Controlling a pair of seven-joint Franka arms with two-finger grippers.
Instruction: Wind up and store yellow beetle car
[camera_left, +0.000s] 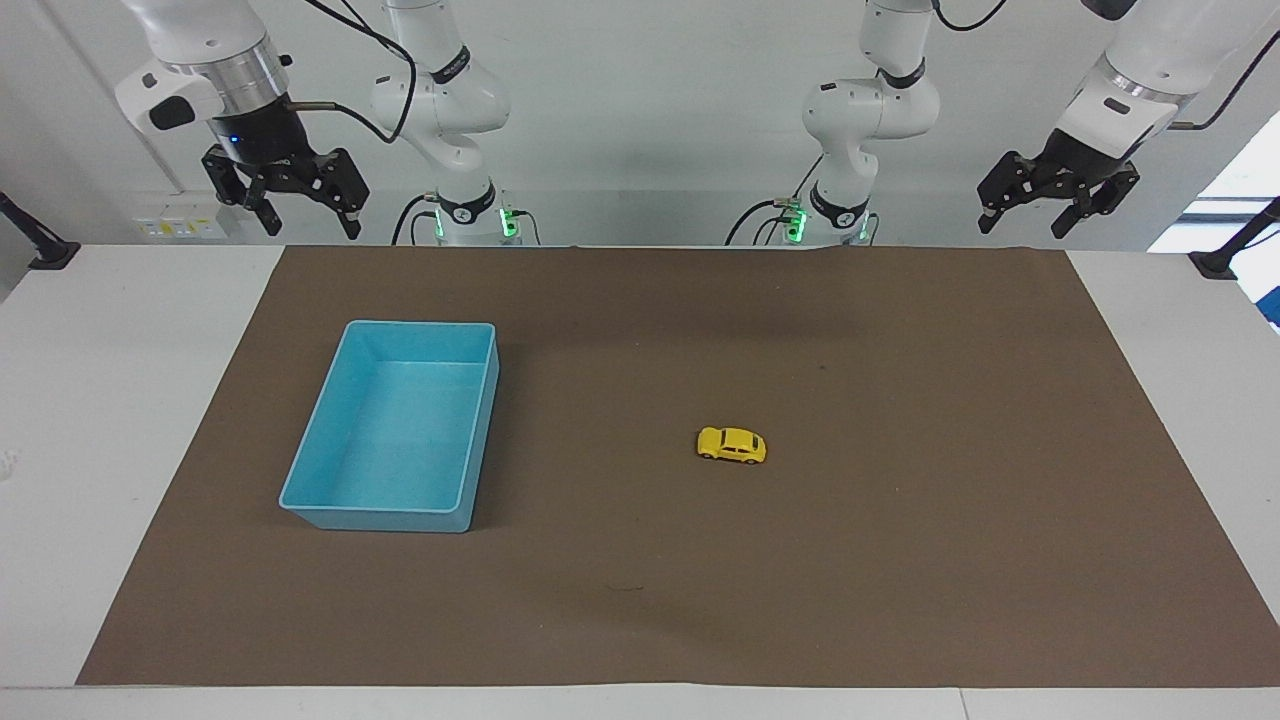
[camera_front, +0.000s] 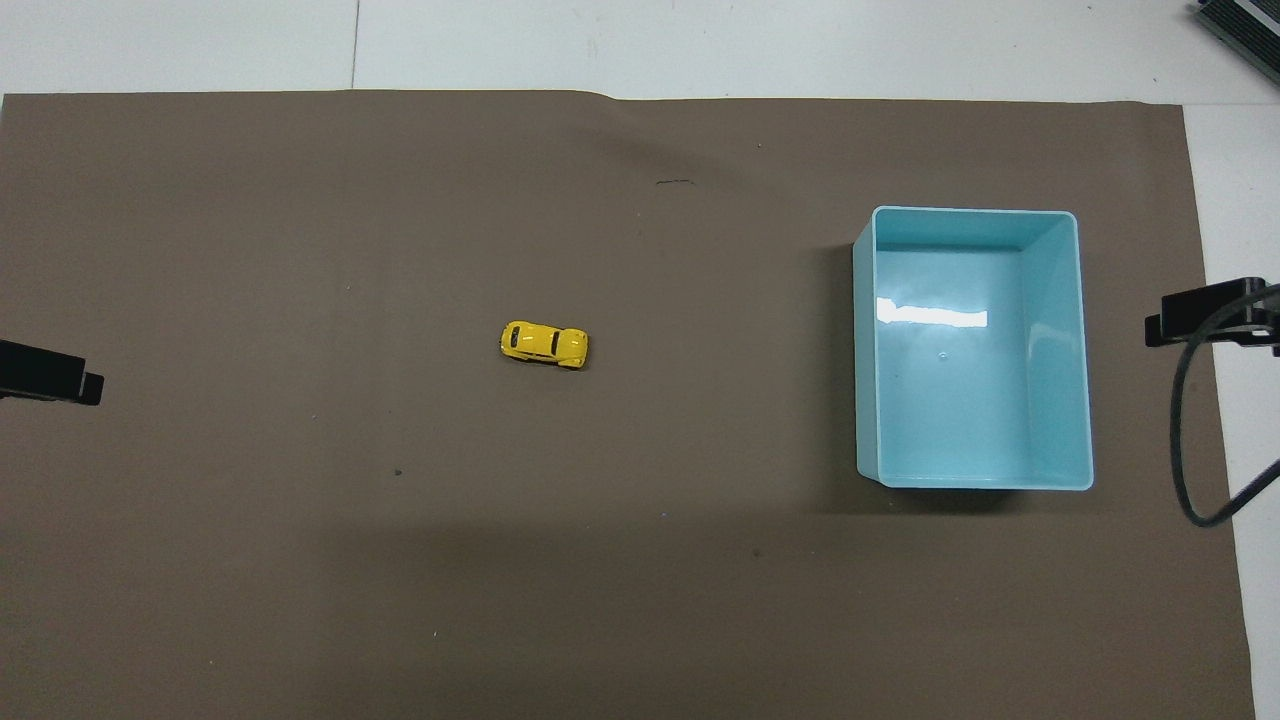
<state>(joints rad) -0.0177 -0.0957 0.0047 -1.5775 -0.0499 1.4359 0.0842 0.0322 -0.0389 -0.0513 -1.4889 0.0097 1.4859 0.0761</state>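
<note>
The yellow beetle car (camera_left: 732, 445) sits on the brown mat (camera_left: 900, 560), well apart from the blue bin (camera_left: 385, 520).

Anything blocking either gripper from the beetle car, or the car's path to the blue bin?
Nothing visible. The yellow beetle car sits alone on the brown mat, bare mat between it and the empty blue bin. Left gripper and right gripper hang open, raised.
</note>
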